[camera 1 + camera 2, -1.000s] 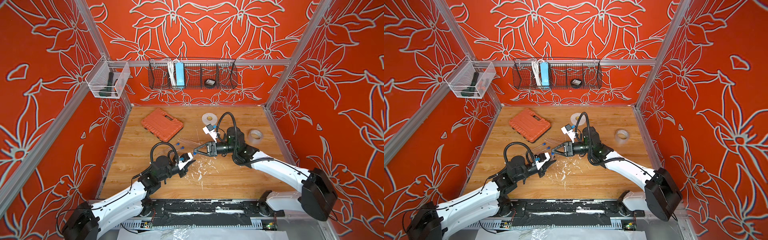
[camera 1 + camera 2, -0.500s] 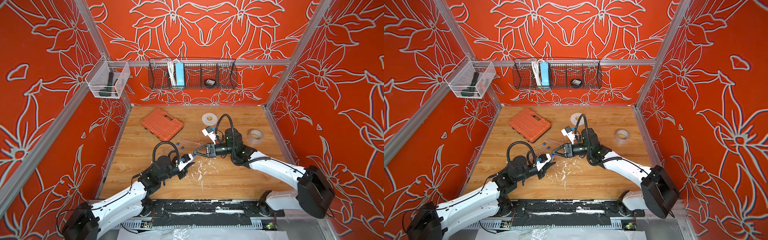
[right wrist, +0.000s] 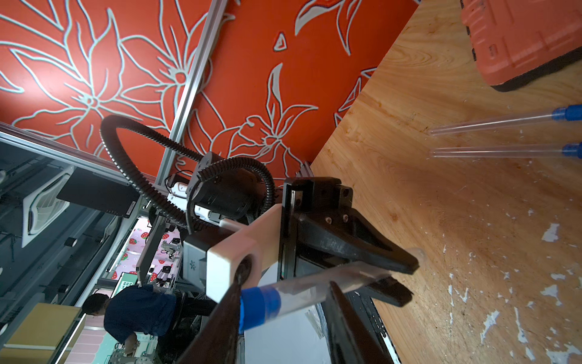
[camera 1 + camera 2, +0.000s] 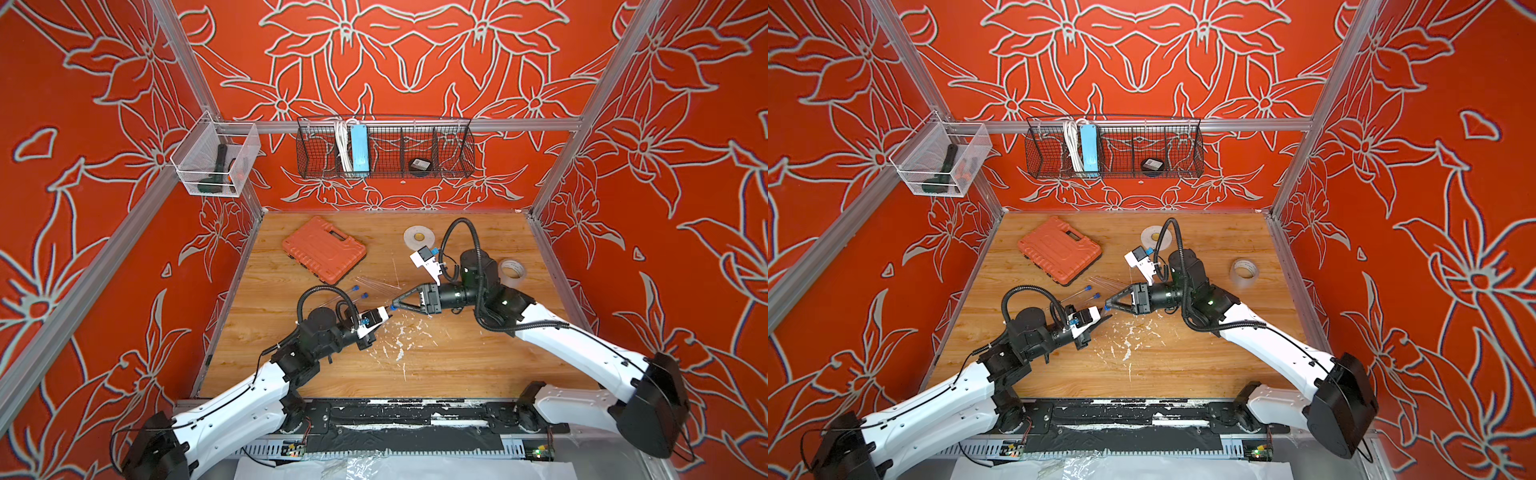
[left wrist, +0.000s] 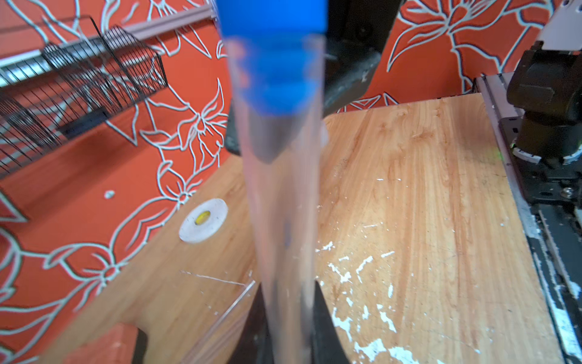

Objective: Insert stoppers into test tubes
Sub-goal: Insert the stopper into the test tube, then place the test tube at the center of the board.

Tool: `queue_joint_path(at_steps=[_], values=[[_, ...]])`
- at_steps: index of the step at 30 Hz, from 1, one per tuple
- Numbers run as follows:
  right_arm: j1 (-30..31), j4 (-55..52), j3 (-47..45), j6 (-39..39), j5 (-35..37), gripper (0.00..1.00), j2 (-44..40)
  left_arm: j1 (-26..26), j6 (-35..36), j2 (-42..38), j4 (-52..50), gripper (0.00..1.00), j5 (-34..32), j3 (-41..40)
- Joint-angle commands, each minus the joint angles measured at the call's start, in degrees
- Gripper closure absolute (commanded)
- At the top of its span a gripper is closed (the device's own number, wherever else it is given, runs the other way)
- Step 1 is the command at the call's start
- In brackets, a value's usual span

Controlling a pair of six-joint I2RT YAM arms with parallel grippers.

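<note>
One clear test tube [image 3: 318, 283] is held roughly upright above the worktop [image 4: 457, 353], with a bright blue stopper [image 3: 259, 304] seated in its mouth. Two stoppered tubes [image 3: 504, 121] lie flat side by side on the wood. A few bare tubes [image 4: 378, 283] lie flat nearby, but they are too faint to count.

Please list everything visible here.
tool case: one, orange, table rear left.
tape roll: one, whitish, table right.
white disc: one, table rear.
wire basket: one, black, back wall, holds blue power strip.
clear bin: one, left wall.
stoppered test tubes: two, blue-capped, mid-table.
bare test tubes: count unclear, clear, by tool case.
held test tube: one, clear, blue stopper in mouth.
left claw: one, black, shut on held test tube.
right claw: one, black, at that stopper.
</note>
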Motion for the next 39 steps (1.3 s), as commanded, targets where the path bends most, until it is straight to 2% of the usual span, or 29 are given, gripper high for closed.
queue_joint_path(at_steps=[1,9,15,17,21,23,31,36,39], values=[[-0.3,-15.5,-0.1,-2.6,6.7,0.53,1.0,-1.1,5.7,-2.0,8.4,1.0,5.0,4.7],[-2.7,-16.5,9.3,-3.8,2.8,0.39,-5.5,-1.1,5.4,4.0,-7.9,1.0,3.1,6.5],[-8.6,-17.2,8.1,-4.8,2.6,0.36,-10.7,-1.1,5.8,8.4,-14.5,1.0,0.8,8.1],[-10.3,-21.7,7.2,-8.1,6.4,0.36,-12.4,-1.1,6.6,10.2,-17.9,1.0,-1.1,9.1],[-12.0,-33.3,6.4,-17.4,19.3,0.38,-14.1,-1.0,6.2,15.9,-27.5,1.0,-6.5,12.0],[-13.0,-34.5,5.1,-18.6,21.7,0.38,-15.0,-0.8,5.0,17.8,-31.8,1.0,-9.1,12.6],[-15.4,-34.2,0.0,-20.5,22.3,0.39,-18.1,4.5,5.7,24.3,-42.0,0.99,-13.4,15.9],[-15.9,-33.5,-3.1,-20.4,22.1,0.39,-20.4,8.2,6.4,31.6,-48.1,0.99,-19.9,18.4],[-16.1,-33.1,-3.7,-20.8,21.3,0.39,-21.0,9.6,6.1,33.1,-49.8,0.96,-20.2,19.6]])
